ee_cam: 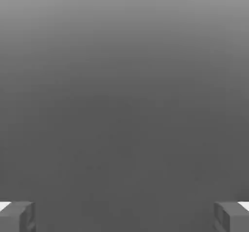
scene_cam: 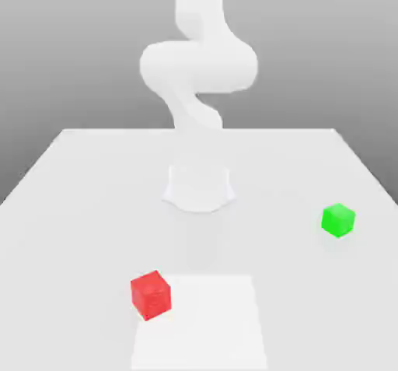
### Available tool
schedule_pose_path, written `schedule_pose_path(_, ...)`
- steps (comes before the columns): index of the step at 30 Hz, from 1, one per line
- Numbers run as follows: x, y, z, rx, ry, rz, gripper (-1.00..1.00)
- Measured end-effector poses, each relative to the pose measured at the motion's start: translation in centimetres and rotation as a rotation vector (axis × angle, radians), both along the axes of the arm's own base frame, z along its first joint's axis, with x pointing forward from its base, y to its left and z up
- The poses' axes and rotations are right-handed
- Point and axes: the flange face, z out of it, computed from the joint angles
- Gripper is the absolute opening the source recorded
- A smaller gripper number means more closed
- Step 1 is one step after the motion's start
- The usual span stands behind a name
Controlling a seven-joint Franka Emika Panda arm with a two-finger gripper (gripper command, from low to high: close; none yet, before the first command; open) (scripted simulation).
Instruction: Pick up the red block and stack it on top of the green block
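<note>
You have the red block [scene_cam: 150,294] sitting on the white worktop [scene_cam: 70,206] toward the near edge, on the exterior view's left of centre. Its faces are plain and matte, with no label or writing on them. It rests just at the left edge of a slightly brighter square patch [scene_cam: 206,323] on the worktop surface, touching or barely overlapping that patch's border.

The green block [scene_cam: 338,220] lies well apart from it, farther back and toward the exterior view's right. It also sits flat on the worktop, and its faces are bare of any marking.

Behind both blocks you see the white arm [scene_cam: 198,66] rising from its round base [scene_cam: 199,188] near the middle of the worktop, bending over itself above.

In the hand view, your tool [ee_cam: 124,216] stands with its two fingers [ee_cam: 17,216] spread wide at opposite edges, with nothing between them but a plain grey background. Neither block is held.
</note>
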Motion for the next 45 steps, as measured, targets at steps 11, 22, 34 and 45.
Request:
schedule_pose_path(11, 7.3, -3.4, -18.9, 0.025, 0.270, -0.340, 0.00)
schedule_pose_path(22, 5.6, -8.1, -36.6, 0.178, 0.507, -0.638, 0.00)
schedule_pose_path(34, 1.1, -8.5, -47.1, 0.399, 0.643, -0.850, 0.00)
schedule_pose_path(45, 0.8, -8.4, -52.6, 0.398, 0.649, -0.851, 0.00)
